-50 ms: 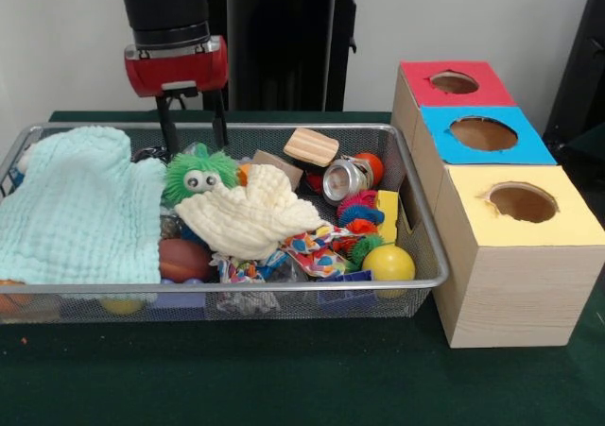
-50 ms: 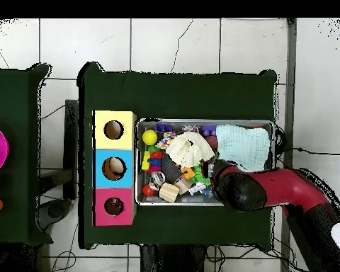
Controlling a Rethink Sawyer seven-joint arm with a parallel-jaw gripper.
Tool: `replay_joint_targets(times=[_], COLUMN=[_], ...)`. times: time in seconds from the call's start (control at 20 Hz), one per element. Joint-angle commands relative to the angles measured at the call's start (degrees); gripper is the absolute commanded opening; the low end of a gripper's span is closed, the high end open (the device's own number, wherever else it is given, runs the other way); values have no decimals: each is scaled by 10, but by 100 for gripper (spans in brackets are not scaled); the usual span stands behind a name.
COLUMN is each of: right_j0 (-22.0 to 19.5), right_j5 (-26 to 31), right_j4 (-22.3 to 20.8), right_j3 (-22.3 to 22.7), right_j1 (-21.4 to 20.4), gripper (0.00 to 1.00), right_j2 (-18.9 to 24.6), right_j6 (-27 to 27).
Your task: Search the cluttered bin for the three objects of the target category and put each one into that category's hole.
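My gripper (image 1: 198, 143) hangs open over the back of the wire bin (image 1: 430, 247), its two black fingers (image 1: 168, 124) apart with nothing between them. Just below and in front of it sits a green fuzzy toy with eyes (image 1: 198, 173). A cream cloth (image 1: 255, 213) lies in the bin's middle and a light blue cloth (image 1: 80, 204) covers its left side. Around them lie a wooden block (image 1: 311, 146), a silver can (image 1: 345, 178), a yellow ball (image 1: 388, 263), a brown ball (image 1: 184, 259) and spiky coloured toys (image 1: 357, 213). In the overhead view the arm (image 2: 247, 190) hides the gripper.
Beside the bin stand three boxes with round holes on top: red (image 1: 454, 82), blue (image 1: 484, 133) and yellow (image 1: 523, 202). Overhead they line up as yellow (image 2: 114, 129), blue (image 2: 114, 168) and red (image 2: 114, 206), next to the bin (image 2: 205, 122). A green cloth covers the table.
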Motion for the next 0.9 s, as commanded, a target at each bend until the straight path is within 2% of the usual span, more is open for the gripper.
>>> replay_joint_targets(times=[0.05, 0.2, 0.5, 0.75, 0.9], right_j0=[-15, -32, -60, -62, -63], right_j5=[67, 79, 117, 102, 94], right_j4=[-17, -16, -24, -49, -55], right_j3=[-39, -44, -86, -98, -107], right_j1=[-2, 16, 56, 58, 73], gripper=[100, 100, 100, 100, 100], right_j2=[39, 45, 56, 48, 44], right_j6=[-178, -199, -262, -262, -266])
